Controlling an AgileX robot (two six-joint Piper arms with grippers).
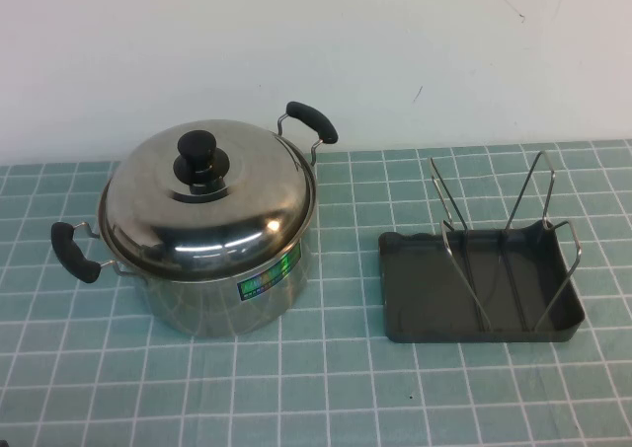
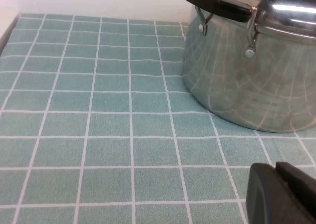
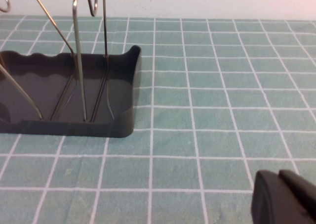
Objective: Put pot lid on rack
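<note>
Sitting on the pot [image 1: 212, 289] near the table's [image 1: 316, 388] left edge: pot lid [image 1: 202, 205]. Rack [image 1: 479, 289] rightward, holding nothing. Left gripper [image 2: 281, 194] and right gripper [image 3: 284, 197] both closed, low over tablecloth.

Inventory: one steel pot [image 1: 212, 279] with two black handles [image 1: 75, 252], one pot lid [image 1: 207, 208] bearing one black knob [image 1: 200, 160], one dark grey rack [image 1: 434, 304] carrying upright wire loops [image 1: 531, 210], and one green tiled cloth [image 1: 296, 388] covering the desk.
</note>
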